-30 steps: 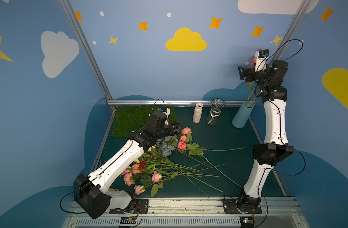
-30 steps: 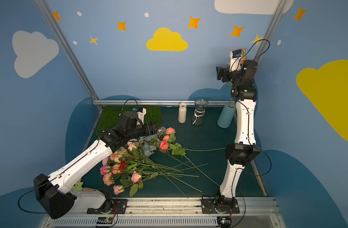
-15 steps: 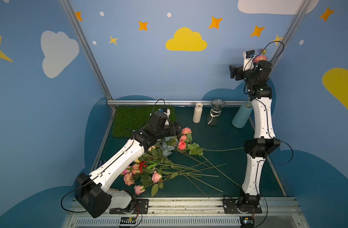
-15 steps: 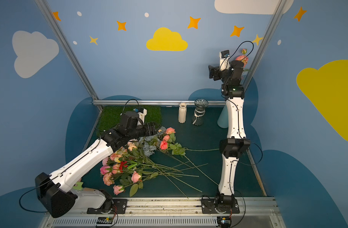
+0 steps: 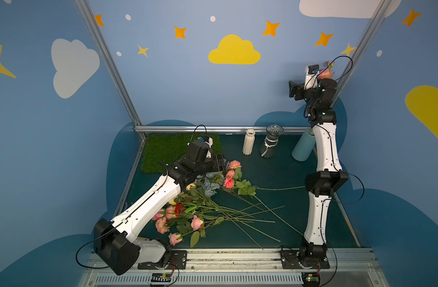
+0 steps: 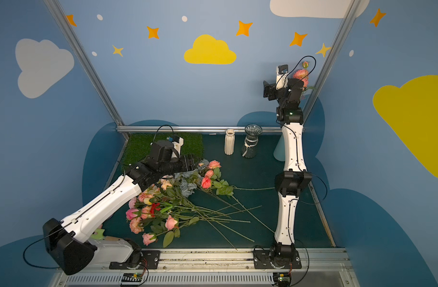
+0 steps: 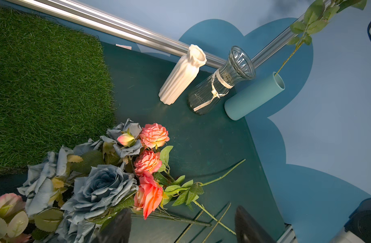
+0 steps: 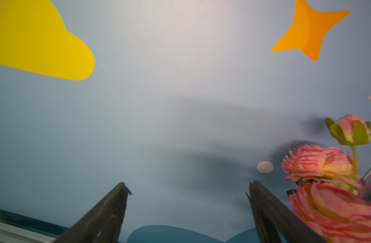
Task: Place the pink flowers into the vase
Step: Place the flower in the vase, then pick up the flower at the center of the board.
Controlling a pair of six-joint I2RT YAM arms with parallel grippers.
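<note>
Expect the pink flowers to be light, with thin springy stems and crushable blooms; grip mid-stem. The left gripper and right gripper stand wide, both empty.

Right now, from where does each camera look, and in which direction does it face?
Top views: high at the front, looking down on the table; left arm, right arm and pink flowers show.
Left wrist: low over the flowers, facing the back corner with the teal vase; the open left gripper shows.
Right wrist: held high, facing the blue wall; the open right gripper and pink blooms show.
Shared: left wrist and both top views show the teal vase.
</note>
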